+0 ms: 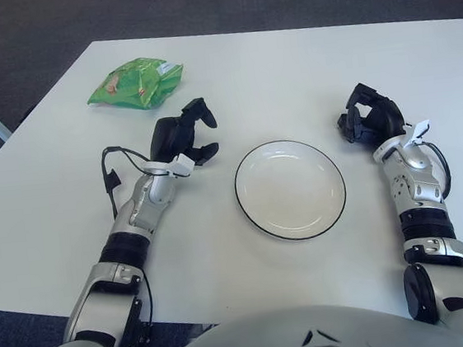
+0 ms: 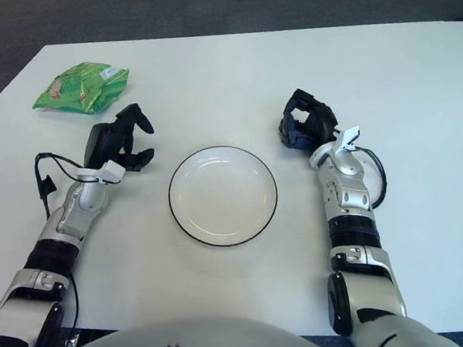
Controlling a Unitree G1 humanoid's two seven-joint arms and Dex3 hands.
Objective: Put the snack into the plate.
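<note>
Left eye view: the crinkled green foil snack bag (image 1: 135,83) lies on the white surface (image 1: 287,68), beyond and slightly left of my left hand (image 1: 184,135), long axis crosswise. Its fingers (image 1: 198,111) spread, empty. White black-rimmed round plate (image 1: 290,189) sits between it and my right hand (image 1: 369,115), empty, nearer to me.

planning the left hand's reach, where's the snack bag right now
The green snack bag lies on the white table at the far left, beyond the open left hand and up-left of the plate.

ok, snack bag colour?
The snack bag is bright green with some orange-red print and a white patch at one end, clearest in the left eye view.
</note>
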